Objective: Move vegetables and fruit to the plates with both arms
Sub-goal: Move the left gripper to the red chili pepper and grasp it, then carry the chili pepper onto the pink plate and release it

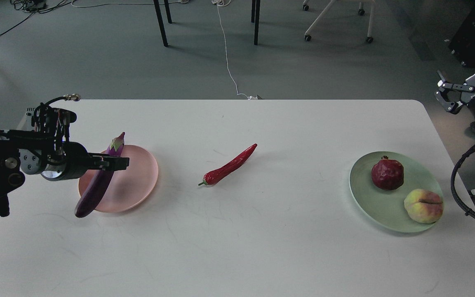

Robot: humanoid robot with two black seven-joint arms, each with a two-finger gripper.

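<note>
The purple eggplant [97, 185] lies tilted across the left side of the pink plate [138, 181], its lower end hanging over the rim onto the table. My left gripper [123, 163] reaches over its upper part with fingers loose around it, tips past the eggplant. The red chili pepper [229, 165] lies on the table's middle. The pomegranate [387, 173] and the peach [423, 206] sit on the mint green plate [369, 198] at the right. My right gripper [452, 95] is open and empty, off the table's far right corner.
The white table [237, 247] has a rounded far right corner. Beyond its far edge are chair and table legs [161, 22] and a white cable [227, 62] on the floor. My right arm's cable loop [458, 194] hangs beside the green plate.
</note>
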